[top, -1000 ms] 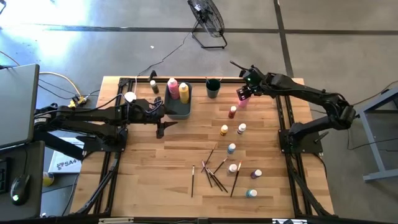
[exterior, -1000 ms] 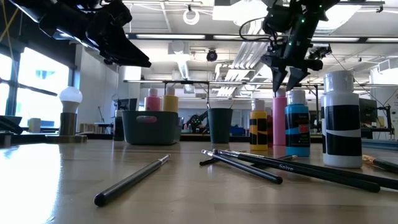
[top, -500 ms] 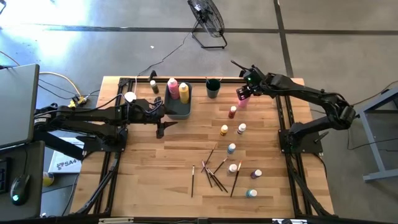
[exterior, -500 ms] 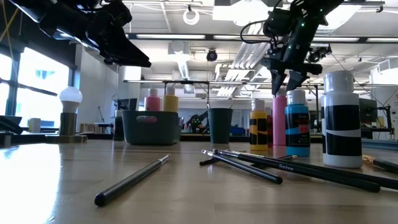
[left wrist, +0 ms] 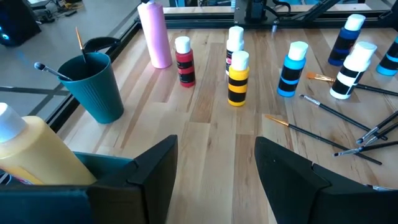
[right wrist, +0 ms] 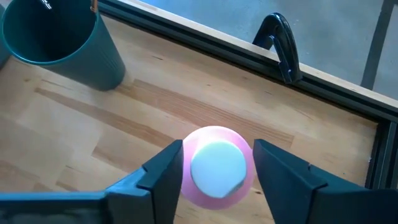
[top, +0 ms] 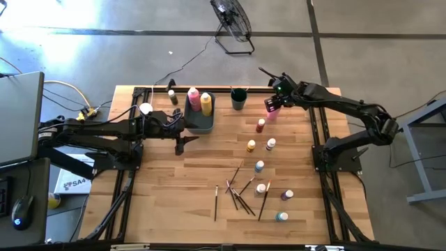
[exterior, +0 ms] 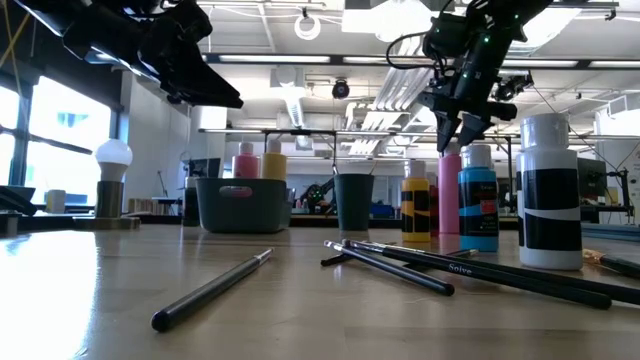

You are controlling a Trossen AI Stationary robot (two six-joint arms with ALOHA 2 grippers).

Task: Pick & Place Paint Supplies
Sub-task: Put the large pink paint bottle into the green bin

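A tall pink squeeze bottle (top: 270,113) with a white cap (right wrist: 216,165) stands on its base near the table's far right. My right gripper (top: 272,104) hangs open just above it; in the right wrist view its fingers flank the cap without clear touch. My left gripper (top: 182,141) is open and hovers by the near side of the grey bin (top: 198,124), which holds a pink bottle (top: 194,95) and a yellow bottle (top: 206,103). Several small white-capped paint bottles (top: 260,125) stand upright on the table's right half. Dark-handled brushes (top: 240,192) lie flat toward the near edge.
A teal cup (top: 238,99) holding brushes stands at the far edge between the bin and the pink bottle. A white knob on a tan base (top: 145,109) and a dark bottle (top: 172,96) stand left of the bin. Bare wood lies on the near left.
My right gripper has barely moved above the pink bottle and is closing. The bottle has not moved.
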